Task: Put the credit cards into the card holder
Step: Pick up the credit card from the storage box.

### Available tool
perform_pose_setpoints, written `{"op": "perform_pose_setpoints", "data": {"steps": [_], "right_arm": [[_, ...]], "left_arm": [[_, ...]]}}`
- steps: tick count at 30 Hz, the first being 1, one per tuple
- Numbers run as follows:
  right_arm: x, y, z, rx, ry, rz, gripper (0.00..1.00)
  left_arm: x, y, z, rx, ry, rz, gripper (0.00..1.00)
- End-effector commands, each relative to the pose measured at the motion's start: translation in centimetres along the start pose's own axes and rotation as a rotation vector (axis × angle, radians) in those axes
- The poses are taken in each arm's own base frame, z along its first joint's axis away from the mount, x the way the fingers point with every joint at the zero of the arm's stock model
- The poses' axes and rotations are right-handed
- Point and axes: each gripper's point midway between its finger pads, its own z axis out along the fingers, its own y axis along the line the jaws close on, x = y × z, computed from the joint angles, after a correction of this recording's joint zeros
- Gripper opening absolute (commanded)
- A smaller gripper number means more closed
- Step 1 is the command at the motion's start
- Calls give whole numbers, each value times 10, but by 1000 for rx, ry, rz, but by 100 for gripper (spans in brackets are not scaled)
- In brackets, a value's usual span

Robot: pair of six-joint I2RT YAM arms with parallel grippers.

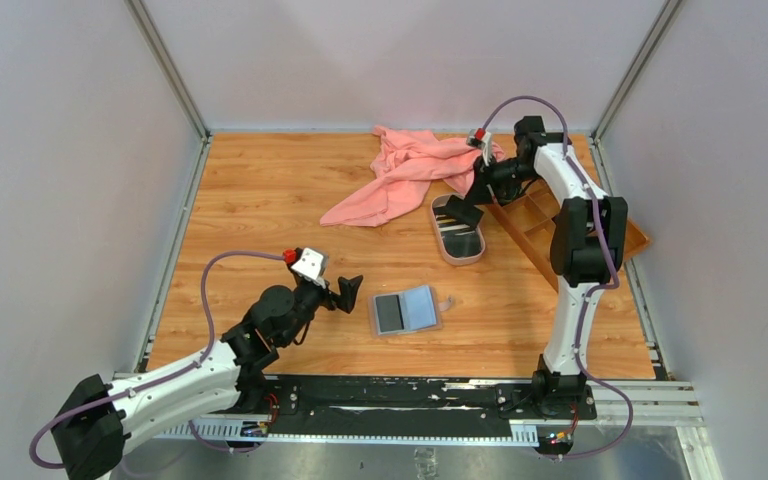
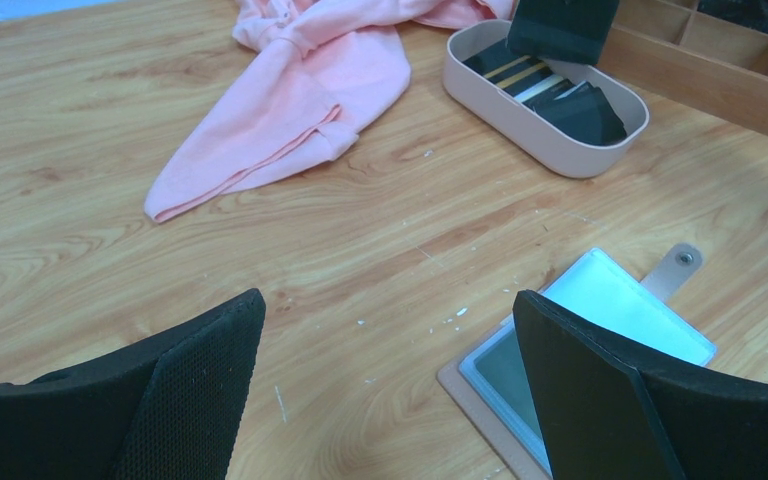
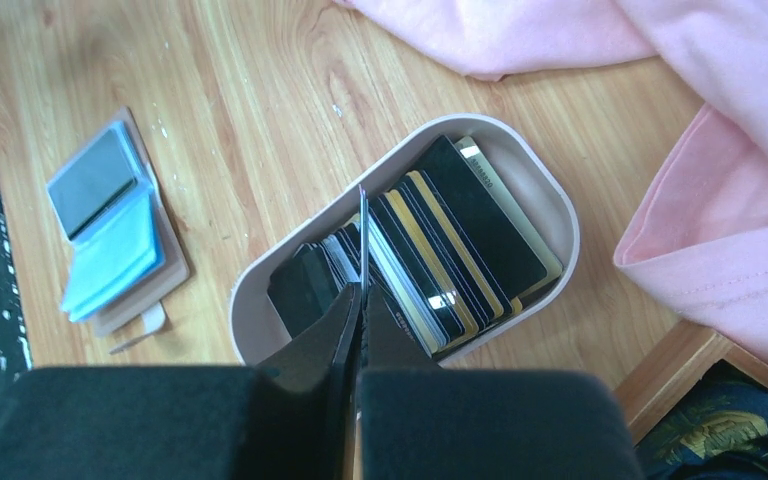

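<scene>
My right gripper (image 3: 360, 300) was pressed together on one card (image 3: 362, 235). It pinched the card by one end, so the card stood edge-on above the tray (image 3: 560, 215). The other cards (image 3: 460, 250) lay fanned and overlapping inside the tray. The holder (image 1: 406, 310) lay open on the table (image 1: 260, 200), sleeves up, well apart from the tray. My left gripper (image 2: 388, 310) hung near it, spread wide and empty.

I judged the card light, stiff and slick. A thin pinch on one end could hold it but would let it swivel or slip, so the grip had to be square and firm. The sleeves looked soft and floppy. I reckoned my left would need to steady the holder by its leather edge while the card slid in.
</scene>
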Motion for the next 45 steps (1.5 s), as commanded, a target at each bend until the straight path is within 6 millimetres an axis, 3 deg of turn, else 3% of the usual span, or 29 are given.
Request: {"op": "perform_pose_setpoints", "data": {"steps": [1, 7, 13, 17, 22, 30, 45], "right_arm": [[-12, -2, -6, -15, -65, 119, 0], [-23, -4, -8, -18, -118, 243, 0], [-29, 4, -7, -86, -175, 361, 0], [-34, 12, -8, -125, -202, 397, 0], [-34, 14, -11, -161, -235, 448, 0], [-28, 7, -16, -189, -268, 515, 0], [-21, 5, -9, -242, -280, 576, 0]], "left_arm": [[-23, -13, 12, 33, -42, -71, 100], [-46, -54, 52, 170, -6, -286, 100], [-53, -81, 117, 321, 77, -538, 81], [-51, -82, 154, 404, 66, -664, 76], [-43, -77, 187, 496, 34, -789, 73], [-23, -83, 219, 623, 25, -857, 61], [2, -93, 246, 724, 42, -931, 44]]}}
